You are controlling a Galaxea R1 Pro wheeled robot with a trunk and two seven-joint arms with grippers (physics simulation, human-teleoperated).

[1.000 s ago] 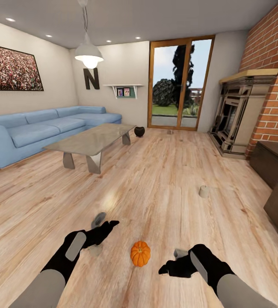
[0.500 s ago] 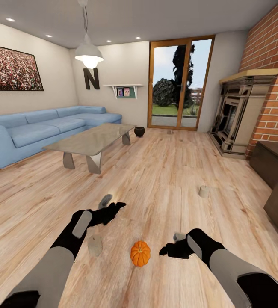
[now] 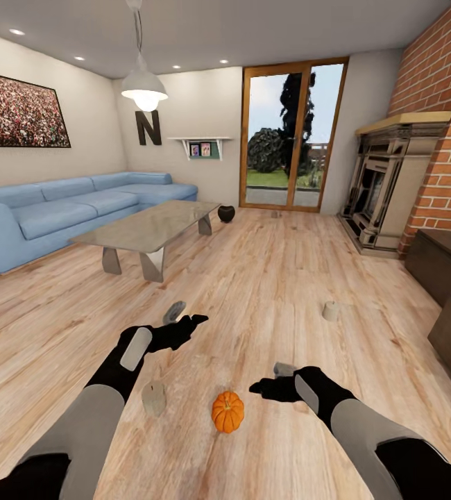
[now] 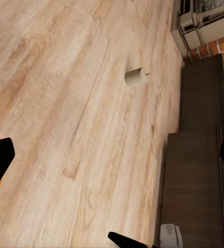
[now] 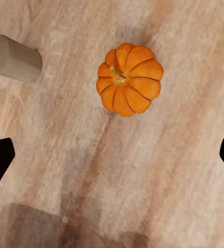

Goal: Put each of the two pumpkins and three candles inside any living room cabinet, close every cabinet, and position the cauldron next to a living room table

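Observation:
One orange pumpkin (image 3: 227, 411) (image 5: 130, 78) sits on the wood floor between my arms. A grey-tan candle (image 3: 154, 399) (image 5: 14, 58) lies just left of it, under my left forearm. A whitish candle (image 3: 332, 311) (image 4: 136, 77) rests farther off to the right, short of the dark brown cabinet (image 3: 447, 260) (image 4: 197, 181). My left gripper (image 3: 186, 318) hovers open beyond the near candle. My right gripper (image 3: 270, 378) (image 5: 112, 157) is open above the floor, just right of and past the pumpkin. The black cauldron (image 3: 226, 214) stands on the floor by the far end of the grey table (image 3: 149, 226).
A blue sofa (image 3: 59, 215) lines the left wall behind the table. A fireplace (image 3: 385, 194) in a brick wall stands at the right, and a glass door (image 3: 291, 135) at the back. A small grey object (image 3: 275, 214) lies near the door. Open floor stretches ahead.
Both arms have reached forward and risen. The left gripper has moved off the near candle, which now shows fully. The right gripper has slid forward past the pumpkin. Pumpkin and candles stayed put.

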